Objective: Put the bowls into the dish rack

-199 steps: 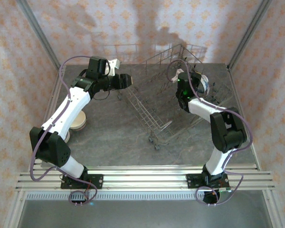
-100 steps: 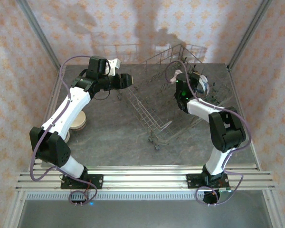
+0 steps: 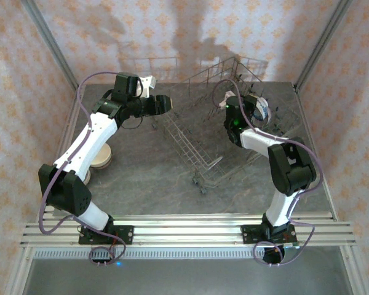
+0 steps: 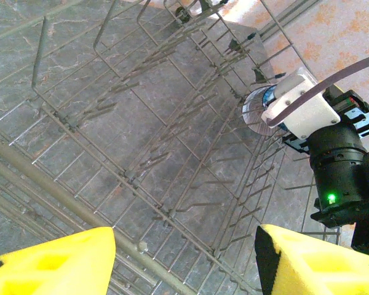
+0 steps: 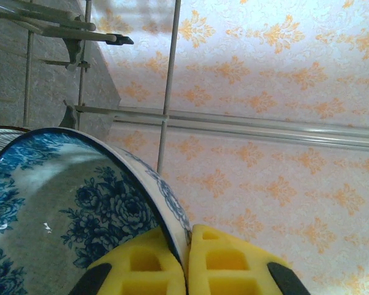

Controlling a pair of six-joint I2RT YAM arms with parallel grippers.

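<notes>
The dish rack (image 3: 203, 132), a grey wire basket with upright tines, stands slanted across the middle and right of the table. My right gripper (image 3: 257, 107) hovers over its far right side, shut on the rim of a blue flower-patterned bowl (image 3: 265, 110). In the right wrist view the yellow fingers (image 5: 141, 267) pinch that bowl's (image 5: 61, 196) edge. My left gripper (image 3: 165, 103) hangs open at the rack's left rim, nothing between its fingers (image 4: 55, 261). Below it lie the rack's tines (image 4: 147, 141), with the held bowl (image 4: 256, 112) beyond. A cream bowl (image 3: 102, 158) sits on the table beside the left arm, partly hidden.
Patterned walls and metal frame posts (image 3: 49, 46) close in the table on three sides. The rack's small wheels (image 3: 200, 184) face the near edge. The aluminium rail (image 3: 184, 227) with both arm bases runs along the front.
The right gripper with the blue bowl has barely moved over the rack. The left arm has stayed put.
</notes>
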